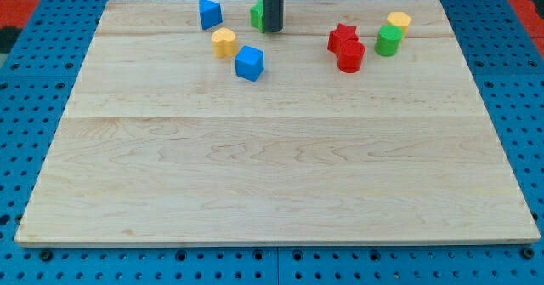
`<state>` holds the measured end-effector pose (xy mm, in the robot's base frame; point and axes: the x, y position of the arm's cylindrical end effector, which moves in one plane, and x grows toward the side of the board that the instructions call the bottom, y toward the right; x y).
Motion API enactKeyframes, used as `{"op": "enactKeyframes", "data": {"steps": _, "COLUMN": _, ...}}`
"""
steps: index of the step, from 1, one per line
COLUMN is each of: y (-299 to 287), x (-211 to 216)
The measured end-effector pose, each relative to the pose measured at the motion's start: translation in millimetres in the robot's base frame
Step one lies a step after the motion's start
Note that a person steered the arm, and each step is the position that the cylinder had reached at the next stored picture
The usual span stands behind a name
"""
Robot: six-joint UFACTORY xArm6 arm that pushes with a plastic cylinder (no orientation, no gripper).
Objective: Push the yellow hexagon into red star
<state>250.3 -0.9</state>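
Observation:
The yellow hexagon point(399, 20) sits near the view's top right, touching a green round block point(388, 40) just below and left of it. The red star point(342, 37) lies left of that pair, with a second red block point(350, 56) touching its lower right side. My tip point(272, 31) rests on the board near the view's top centre, well left of the red star and the hexagon. It stands right against a green block point(256, 14) that the rod partly hides.
A second yellow block point(223, 42), rounded in shape, lies below and left of my tip, with a blue cube point(250, 63) beside it. Another blue block point(209, 13) sits at the top left. The wooden board point(272, 174) ends close behind the top blocks.

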Motion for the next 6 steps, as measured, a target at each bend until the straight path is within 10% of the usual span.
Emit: {"op": "enactKeyframes", "data": {"steps": 6, "y": 256, "x": -7}}
